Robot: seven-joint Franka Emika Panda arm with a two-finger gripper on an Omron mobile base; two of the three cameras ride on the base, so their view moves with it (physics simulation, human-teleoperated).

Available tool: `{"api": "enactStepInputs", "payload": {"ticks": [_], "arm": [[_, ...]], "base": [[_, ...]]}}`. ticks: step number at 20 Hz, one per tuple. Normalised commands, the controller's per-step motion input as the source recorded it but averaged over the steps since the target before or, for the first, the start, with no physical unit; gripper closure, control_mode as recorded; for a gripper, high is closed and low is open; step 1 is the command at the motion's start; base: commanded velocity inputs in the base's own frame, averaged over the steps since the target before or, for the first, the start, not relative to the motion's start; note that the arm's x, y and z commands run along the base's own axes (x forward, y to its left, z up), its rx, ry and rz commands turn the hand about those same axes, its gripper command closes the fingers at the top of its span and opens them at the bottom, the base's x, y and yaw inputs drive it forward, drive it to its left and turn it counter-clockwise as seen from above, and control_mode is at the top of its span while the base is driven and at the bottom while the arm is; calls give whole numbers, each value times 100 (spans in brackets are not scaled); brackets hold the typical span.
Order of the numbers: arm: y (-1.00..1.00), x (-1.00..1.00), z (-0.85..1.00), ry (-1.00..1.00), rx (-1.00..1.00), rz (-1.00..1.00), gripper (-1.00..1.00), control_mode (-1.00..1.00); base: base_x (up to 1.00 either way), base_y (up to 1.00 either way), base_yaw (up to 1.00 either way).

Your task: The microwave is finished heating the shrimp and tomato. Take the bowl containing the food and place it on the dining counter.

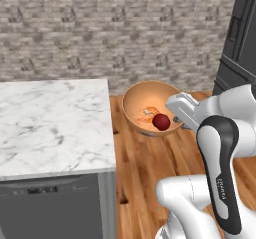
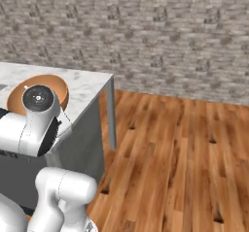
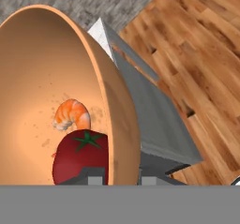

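bowl (image 1: 145,103) rim gripped in jaws, shrimp (image 3: 72,114) and tomato (image 3: 79,155) inside, fingertips mostly hidden

left base view: behind-left of arm, looks forward and down, mid range, onto dining counter (image 1: 50,125), bowl (image 1: 137,100), brick wall (image 1: 100,28) | right base view: behind-right, same counter corner, bowl, wall, wood floor (image 2: 185,158) | hand view: very close along the bowl's rim, floor beyond
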Motion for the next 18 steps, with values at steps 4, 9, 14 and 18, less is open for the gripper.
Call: {"api": "enactStepInputs", "payload": {"ticks": [4,9,14,18], "arm": [[0,0,0,0,0,0,100,100],[0,0,0,0,0,0,100,100],[0,0,0,0,0,0,100,100],[0,0,0,0,0,0,100,100]], "base": [[100,-42,-2],[100,-94,-5],[100,-96,6],[97,-56,48]]}}
